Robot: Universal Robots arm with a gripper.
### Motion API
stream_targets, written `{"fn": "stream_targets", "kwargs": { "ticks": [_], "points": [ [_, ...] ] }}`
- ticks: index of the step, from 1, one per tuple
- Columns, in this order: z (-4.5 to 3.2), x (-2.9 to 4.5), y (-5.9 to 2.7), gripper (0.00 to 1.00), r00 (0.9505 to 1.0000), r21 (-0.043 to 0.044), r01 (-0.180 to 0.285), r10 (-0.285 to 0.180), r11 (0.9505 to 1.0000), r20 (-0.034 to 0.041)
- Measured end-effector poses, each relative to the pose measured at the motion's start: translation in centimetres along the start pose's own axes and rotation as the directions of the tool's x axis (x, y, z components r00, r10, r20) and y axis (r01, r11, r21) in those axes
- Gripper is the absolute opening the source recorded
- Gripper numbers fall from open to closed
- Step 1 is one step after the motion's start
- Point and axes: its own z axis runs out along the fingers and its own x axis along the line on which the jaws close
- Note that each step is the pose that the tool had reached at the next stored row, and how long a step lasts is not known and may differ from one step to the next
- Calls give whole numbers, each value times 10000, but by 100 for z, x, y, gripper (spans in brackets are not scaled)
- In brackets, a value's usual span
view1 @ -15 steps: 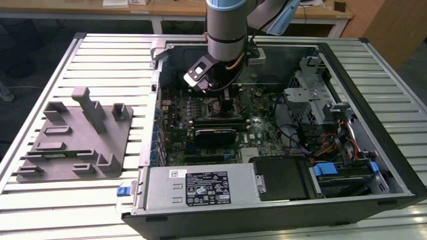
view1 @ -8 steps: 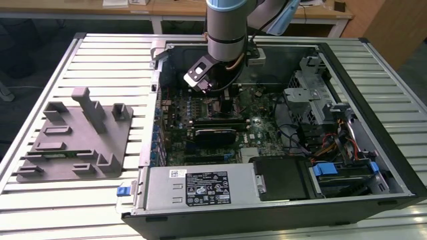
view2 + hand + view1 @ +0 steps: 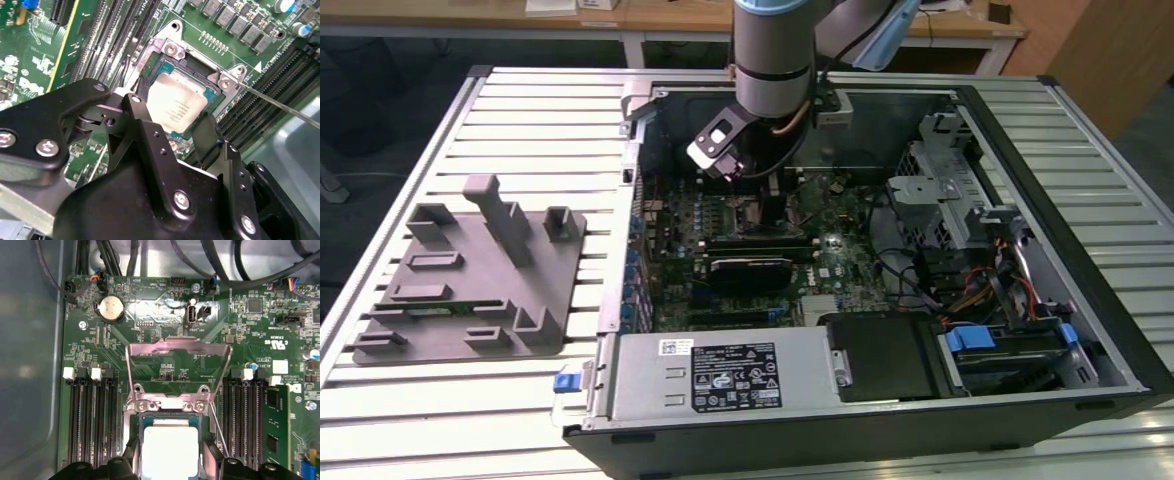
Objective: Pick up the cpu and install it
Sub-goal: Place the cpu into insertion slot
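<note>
cpu (image 3: 170,447) sitting flat in socket (image 3: 167,404), load plate (image 3: 177,343) standing open beyond socket. pincer (image 3: 171,465) straddling cpu; clamped or slack: cannot tell. handling judgement: light, rigid, fragile underside; gripping opposite edges only, keeping level.

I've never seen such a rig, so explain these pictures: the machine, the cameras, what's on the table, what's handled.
One robot arm reaches into an open computer case lying on a slatted table; a grey tray sits on the exterior view's left. That camera stands off the arm; both wrist cameras ride on it. They show the black gripper straddling the cpu, a shiny square chip lying in its socket, the metal bracket raised. Whether it grips the chip, I cannot tell.
</note>
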Motion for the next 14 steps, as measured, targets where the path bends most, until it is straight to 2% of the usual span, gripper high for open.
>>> {"fn": "stream_targets", "kwargs": {
  "ticks": [4,11,13,14],
  "points": [
    [-58,-2,3,62,10000,0,1,-1,10000,-1],
    [-66,-2,4,62,10000,-1,1,-1,10000,-2],
    [-68,-2,4,60,10000,-1,1,-1,10000,-1],
    [-69,-2,4,54,10000,-1,1,-1,10000,-2]
  ]
}}
